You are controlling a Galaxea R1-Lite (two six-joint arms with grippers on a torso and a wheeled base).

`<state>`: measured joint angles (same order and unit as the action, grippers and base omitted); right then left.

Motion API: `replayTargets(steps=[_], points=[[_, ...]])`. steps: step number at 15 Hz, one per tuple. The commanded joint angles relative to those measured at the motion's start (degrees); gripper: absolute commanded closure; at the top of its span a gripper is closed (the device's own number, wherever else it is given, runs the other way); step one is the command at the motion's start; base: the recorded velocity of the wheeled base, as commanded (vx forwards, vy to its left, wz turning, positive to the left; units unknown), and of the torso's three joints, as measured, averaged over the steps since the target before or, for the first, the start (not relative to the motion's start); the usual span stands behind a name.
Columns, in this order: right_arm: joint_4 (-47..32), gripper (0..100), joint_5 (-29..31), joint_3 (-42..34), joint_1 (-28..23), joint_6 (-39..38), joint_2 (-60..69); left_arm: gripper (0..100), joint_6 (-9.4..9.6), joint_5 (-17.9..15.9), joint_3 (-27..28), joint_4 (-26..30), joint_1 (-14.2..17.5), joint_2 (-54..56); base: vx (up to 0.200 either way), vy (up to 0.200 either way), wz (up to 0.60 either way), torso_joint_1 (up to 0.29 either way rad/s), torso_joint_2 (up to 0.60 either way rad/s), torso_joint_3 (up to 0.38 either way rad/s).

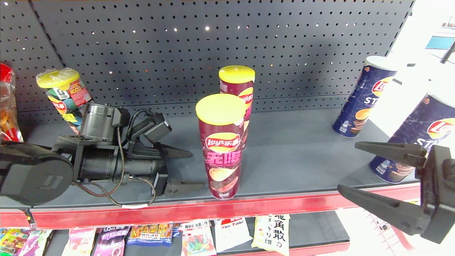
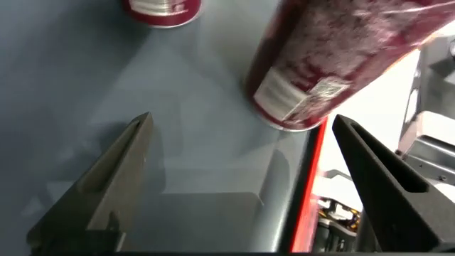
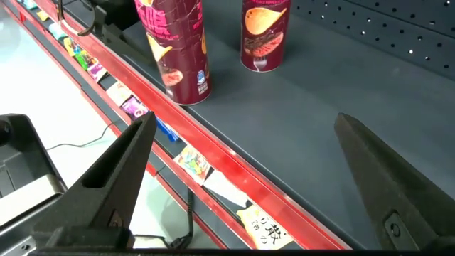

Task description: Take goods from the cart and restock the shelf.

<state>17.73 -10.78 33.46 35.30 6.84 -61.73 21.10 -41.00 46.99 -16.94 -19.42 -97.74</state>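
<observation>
the front can is set upright at frame centre, at the front edge of the shelf. the left gripper is held spread just left of it, nearer than the spread right gripper at lower right.

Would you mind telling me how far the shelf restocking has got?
Done: the front maroon cardboard chip can with a yellow lid stands upright at the edge of the grey shelf, a second maroon can behind it. In hand: nothing; the left gripper lies open beside the front can, the right gripper open before the shelf. Left: bare shelf remains towards the blue chip cans; more may follow.
</observation>
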Motion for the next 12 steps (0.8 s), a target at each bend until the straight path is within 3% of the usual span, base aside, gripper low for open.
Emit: replayTargets(steps=[1,12], points=[[0.03,0,-0.03,0.02,0.03,0.02,-0.05,0,-0.01,0.30,0.20,-0.02,0.52,0.01,0.000,0.000,0.00,0.000,0.00,0.000],[0.03,0,-0.03,0.29,0.03,-0.07,0.03,0,-0.01,0.57,3.19,-0.11,-0.88,-2.98,0.000,0.000,0.00,0.000,0.00,0.000]])
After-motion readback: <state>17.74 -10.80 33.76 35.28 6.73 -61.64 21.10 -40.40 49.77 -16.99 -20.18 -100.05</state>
